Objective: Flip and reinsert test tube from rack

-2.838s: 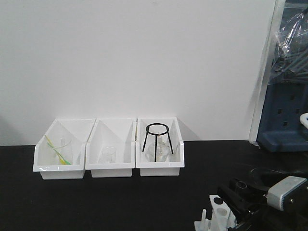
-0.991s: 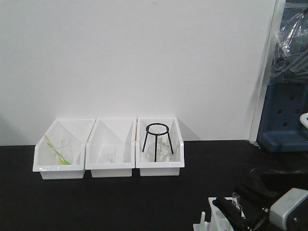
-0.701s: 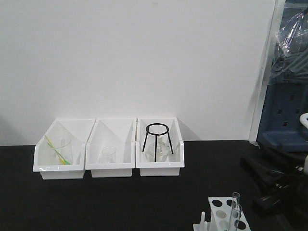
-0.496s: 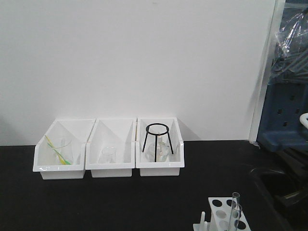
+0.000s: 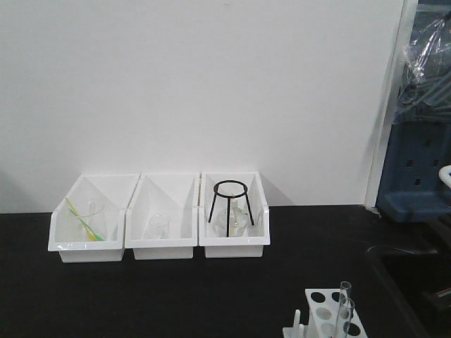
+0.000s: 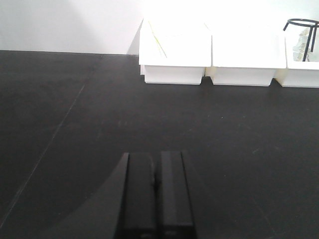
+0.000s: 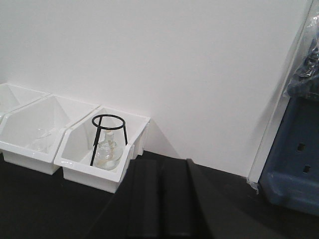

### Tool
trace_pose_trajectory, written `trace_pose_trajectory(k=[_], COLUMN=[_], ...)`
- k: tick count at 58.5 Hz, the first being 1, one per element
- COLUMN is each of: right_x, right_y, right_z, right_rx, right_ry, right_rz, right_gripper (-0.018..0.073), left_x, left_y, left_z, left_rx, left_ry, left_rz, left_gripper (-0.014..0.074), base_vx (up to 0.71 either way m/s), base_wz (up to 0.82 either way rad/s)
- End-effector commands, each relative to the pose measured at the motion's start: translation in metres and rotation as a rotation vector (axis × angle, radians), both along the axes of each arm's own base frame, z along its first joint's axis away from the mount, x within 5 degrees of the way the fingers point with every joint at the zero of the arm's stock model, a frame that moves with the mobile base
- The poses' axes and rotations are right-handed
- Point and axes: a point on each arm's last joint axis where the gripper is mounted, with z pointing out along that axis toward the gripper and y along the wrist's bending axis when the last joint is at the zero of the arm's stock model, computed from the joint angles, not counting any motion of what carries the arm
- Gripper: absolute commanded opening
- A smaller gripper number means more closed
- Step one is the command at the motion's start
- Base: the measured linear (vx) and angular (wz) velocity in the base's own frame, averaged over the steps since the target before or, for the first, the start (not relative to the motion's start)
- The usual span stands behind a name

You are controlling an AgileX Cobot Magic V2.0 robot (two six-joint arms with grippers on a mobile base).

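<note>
Three white bins (image 5: pixel 161 225) are set against a white wall on a black table (image 5: pixel 141 296); both grippers (image 6: pixel 155 186) (image 7: pixel 158 191) are pressed closed, empty.

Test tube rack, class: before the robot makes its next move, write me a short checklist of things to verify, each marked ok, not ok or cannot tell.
1. Test tube stands upright in the rack: ok.
2. Tube flipped the right way up: cannot tell.
3. Left gripper shut and empty: ok.
4. Right gripper shut and empty: ok.
5. Both arms away from the rack: ok.
6. Whole rack in view: not ok, cut off by the front view's lower edge.
</note>
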Motion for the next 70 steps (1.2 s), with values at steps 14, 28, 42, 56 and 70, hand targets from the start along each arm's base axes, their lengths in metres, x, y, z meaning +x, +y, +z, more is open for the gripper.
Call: trace_pose_trajectory(k=[14,28,42,56,70], right_x=[-0.001,-0.045,-0.102,-0.126,-0.125], right_y=[0.002,-0.015,-0.023,-0.026,-0.026], right_z=[0.014,0.013,-0.071,-0.132,-0.134], right_rx=[0.021,0.153,0.086,0.16,0.128], right_ry=[-0.062,-0.108,-0.1,-0.057,-0.039], right_rz=[0.03,-0.125,-0.16,-0.171,-0.175], right_gripper=[-0.0013,-0.0013,-0.0012,-0.0012,-0.0012], left_x=[0.001,0.001,0.001,0.001,0.001], left_y=[-0.001,-0.001,-0.001,-0.001,-0.001], left_z=[0.008,0.008,0.008,0.008,0.008], left_rx=[-0.001,-0.001,-0.001,-0.001,-0.001], left_ry=[-0.094,-0.094,-0.094,-0.094,-0.094], left_rz=[-0.008,-0.008,-0.008,-0.008,-0.008], left_gripper=[-0.0006,-0.0006,-0.0006,-0.0006,-0.0006], base_vx=[0.0,0.0,0.0,0.0,0.0], base_wz=[0.0,0.0,0.0,0.0,0.0])
